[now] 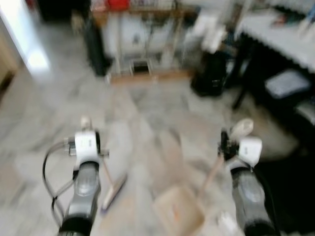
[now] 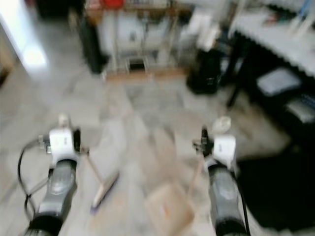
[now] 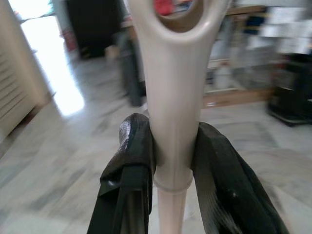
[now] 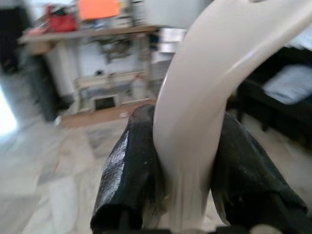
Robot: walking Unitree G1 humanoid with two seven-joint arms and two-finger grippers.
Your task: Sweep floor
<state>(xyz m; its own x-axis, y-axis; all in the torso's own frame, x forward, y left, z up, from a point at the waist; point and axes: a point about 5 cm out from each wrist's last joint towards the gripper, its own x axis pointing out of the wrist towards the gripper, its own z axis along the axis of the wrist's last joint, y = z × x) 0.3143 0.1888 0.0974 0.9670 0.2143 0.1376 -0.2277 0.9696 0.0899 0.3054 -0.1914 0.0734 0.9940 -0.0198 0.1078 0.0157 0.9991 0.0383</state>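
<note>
I am holding two tools at this moment. My left gripper (image 3: pixel 173 146) is clamping the cream handle of the broom (image 1: pixel 114 189), its two black fingers (image 3: pixel 130 161) pressed tight on both sides. My right gripper (image 4: pixel 183 156) is closed the same way around the curved handle of the dustpan (image 1: pixel 178 210).

The important relation is between these two. The broom head is resting on the floor just to the left of the dustpan, not touching it. Its long axis is lying slanted, nearly along my forward direction. The pan seems to be opening to the left, but the blur makes this uncertain. I judge the left arm must sweep rightward, toward the pan. I cannot make out any dirt on the floor (image 1: pixel 162 108).
</note>
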